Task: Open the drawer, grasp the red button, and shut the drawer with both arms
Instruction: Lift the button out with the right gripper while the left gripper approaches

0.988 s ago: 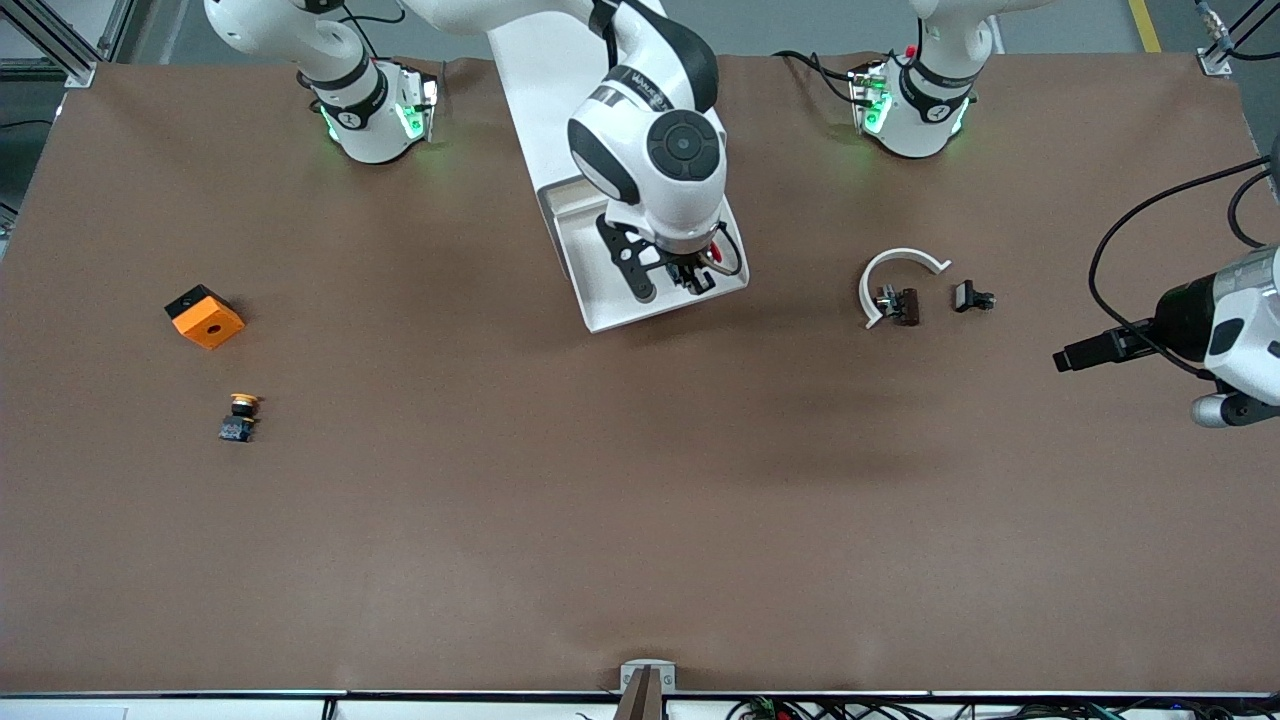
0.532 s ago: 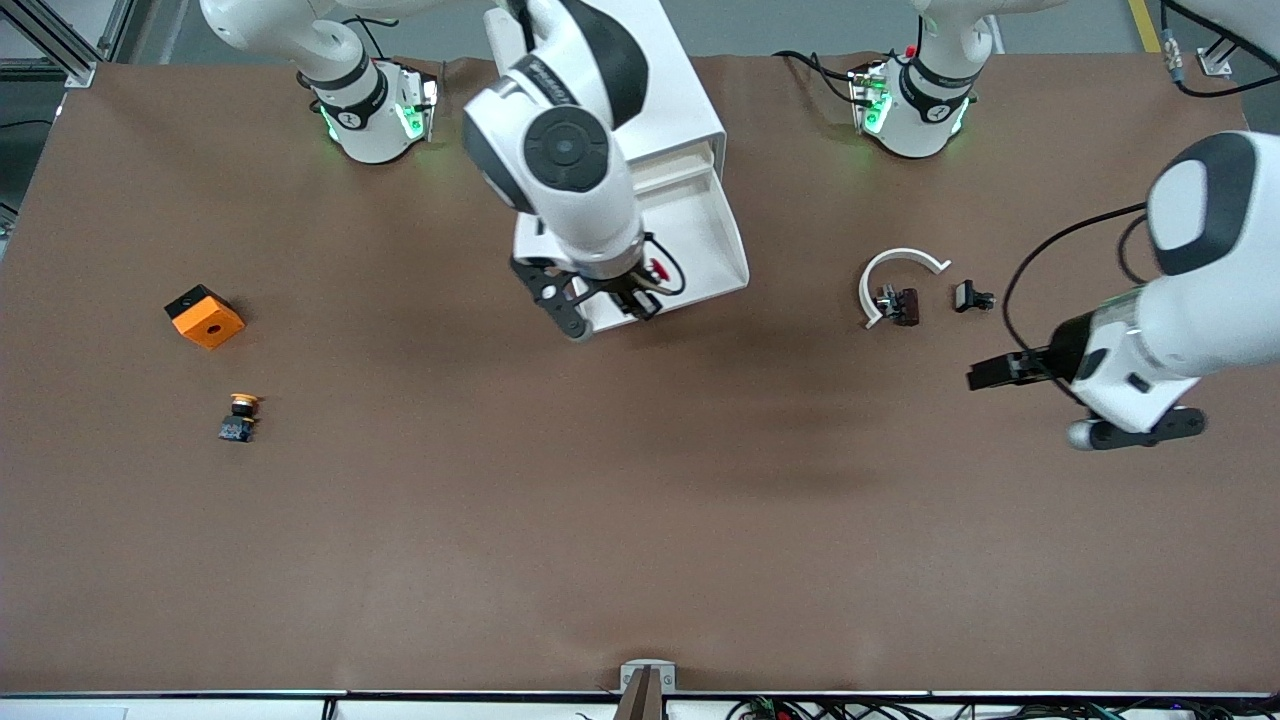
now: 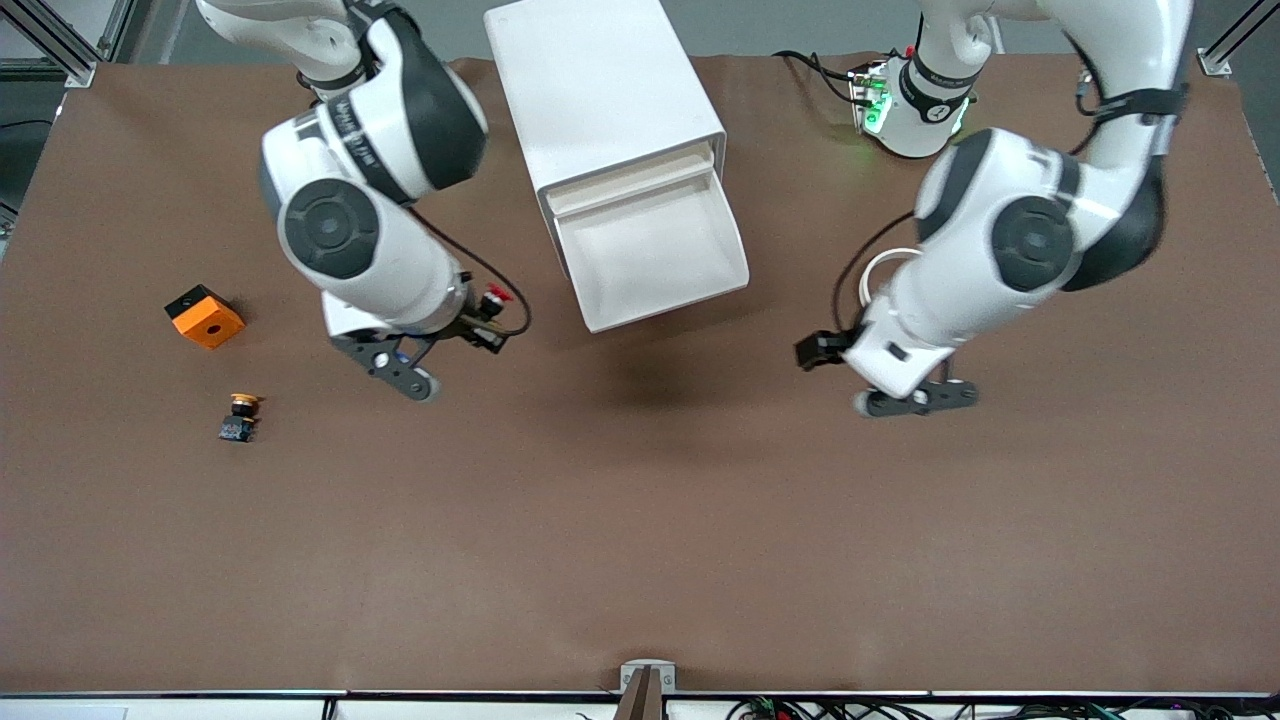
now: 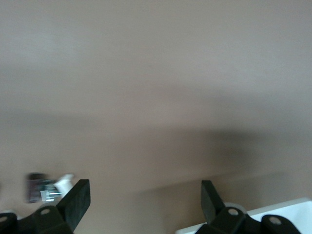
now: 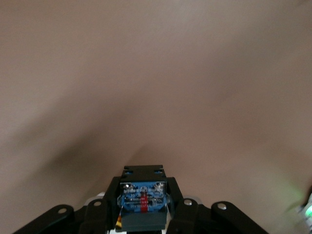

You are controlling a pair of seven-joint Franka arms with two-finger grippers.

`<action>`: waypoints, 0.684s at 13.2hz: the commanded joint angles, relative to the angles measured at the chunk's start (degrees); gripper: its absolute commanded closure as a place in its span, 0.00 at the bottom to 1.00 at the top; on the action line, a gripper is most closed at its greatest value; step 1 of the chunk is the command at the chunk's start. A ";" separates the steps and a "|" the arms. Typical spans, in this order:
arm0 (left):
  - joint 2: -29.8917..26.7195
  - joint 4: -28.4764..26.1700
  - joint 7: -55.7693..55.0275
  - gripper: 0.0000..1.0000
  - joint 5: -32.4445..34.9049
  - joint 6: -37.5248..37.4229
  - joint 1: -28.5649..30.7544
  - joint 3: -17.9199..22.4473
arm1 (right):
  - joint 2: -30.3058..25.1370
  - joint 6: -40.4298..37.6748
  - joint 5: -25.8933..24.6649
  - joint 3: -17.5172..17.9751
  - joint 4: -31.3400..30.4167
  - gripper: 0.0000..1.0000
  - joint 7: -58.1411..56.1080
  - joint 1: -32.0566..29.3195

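Now: red-capped black-and-blue pushbutton [image 3: 491, 297] clenched in right gripper [image 3: 480, 330] over bare brown table [image 3: 640, 520] | pulled-out shallow white plastic drawer [image 3: 655, 250] lies between both arms, left gripper [image 3: 815, 350] nearer its front, jaws released, empty | count: one open drawer, one white cabinet [image 3: 600, 90], two buttons, yellow-orange-capped one [image 3: 238, 417] on table

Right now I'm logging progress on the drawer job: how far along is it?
Done: the drawer stands pulled out of the cabinet and looks empty. In hand: the right gripper is shut on the button, up over the table. Left: closing the drawer; the left gripper, open, hangs over the table beside it.
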 commanded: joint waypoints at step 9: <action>0.21 -14.20 -17.98 0.00 3.29 19.54 -14.37 0.61 | -11.89 23.28 -4.18 0.98 -28.84 1.00 -42.58 -21.24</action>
